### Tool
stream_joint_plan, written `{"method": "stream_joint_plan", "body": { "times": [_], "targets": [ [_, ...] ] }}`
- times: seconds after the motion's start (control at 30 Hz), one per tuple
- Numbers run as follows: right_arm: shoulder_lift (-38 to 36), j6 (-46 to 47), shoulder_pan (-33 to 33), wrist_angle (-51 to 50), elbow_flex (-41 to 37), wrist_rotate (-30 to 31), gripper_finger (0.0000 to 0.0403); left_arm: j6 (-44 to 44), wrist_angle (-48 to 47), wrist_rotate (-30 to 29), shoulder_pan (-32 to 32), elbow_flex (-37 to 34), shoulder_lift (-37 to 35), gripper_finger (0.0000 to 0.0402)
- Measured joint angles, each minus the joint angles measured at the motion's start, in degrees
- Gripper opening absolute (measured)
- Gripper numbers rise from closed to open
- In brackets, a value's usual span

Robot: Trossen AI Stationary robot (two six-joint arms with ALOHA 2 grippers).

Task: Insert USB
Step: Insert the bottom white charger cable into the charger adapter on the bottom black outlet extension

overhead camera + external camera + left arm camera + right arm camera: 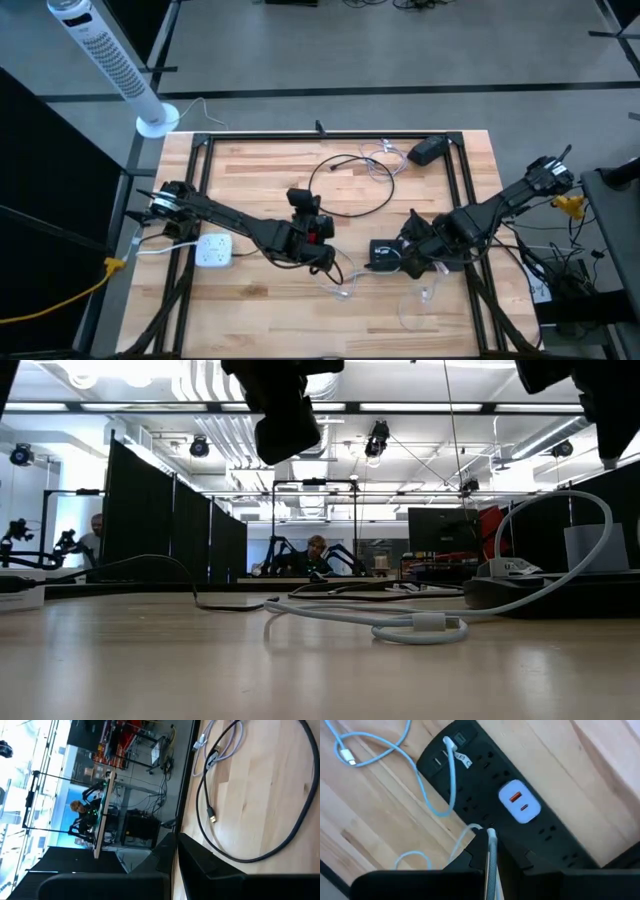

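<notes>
A black power strip (485, 785) lies on the table with a white USB charger (520, 807) plugged into it, orange port facing up. In the high view the strip (385, 255) sits right of centre. My right gripper (491, 851) hovers just above the strip's side, shut on a white cable (491, 840). More of that pale cable (451, 775) trails over the strip and onto the wood. My left gripper (320, 240) hangs above the table centre, shut and empty. A black cable (212, 817) with a USB plug lies beyond it. My right gripper pinches the white cable's end (491, 837) between its two fingers, the cable lying along the fingers. Its tip points forward at the black power strip, close to the white charger. The thin cable loops away slack from the tip (472, 827) toward the table.
A white power strip (212, 250) lies near the left arm's base, and a black adapter (430, 150) sits at the far right. The black cable loop (350, 185) covers the table's far middle. Loose white cable (420, 625) lies beside the black power strip. People sit in the room beyond.
</notes>
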Motion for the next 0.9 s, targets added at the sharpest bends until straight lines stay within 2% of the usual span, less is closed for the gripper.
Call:
{"method": "stream_joint_plan", "body": {
  "times": [0.1,0.2,0.3,0.47,0.53,0.63,0.9],
  "targets": [
    [-0.51,-7.35,0.54,0.44,-0.16,2.0,0.0011,-0.06,0.64,2.0,-0.02,-0.01,0.0,0.0008],
    [-0.52,-18.71,2.4,1.01,0.09,5.75,0.0011,0.39,2.03,6.05,0.0,-0.01,0.0,0.0008],
    [-0.21,-36.26,5.61,2.14,0.17,8.96,0.0011,1.0,3.62,7.04,0.0,-0.01,0.0,0.0008],
    [1.69,-71.39,9.7,1.18,0.06,7.8,0.0011,0.62,3.98,7.59,0.0,-0.01,0.0,0.0008],
    [2.79,-80.94,10.16,1.19,0.06,7.44,0.0011,0.2,3.97,7.59,0.0,-0.01,0.0,0.0008],
    [4.72,-89.29,9.58,-0.44,0.06,7.85,0.0011,-0.5,3.97,7.7,0.0,-0.01,0.0,0.0008],
    [7.54,-103.98,4.94,-5.11,0.03,9.57,0.0011,-0.53,3.94,7.68,0.0,-0.14,0.0,0.0008]
  ]
}}
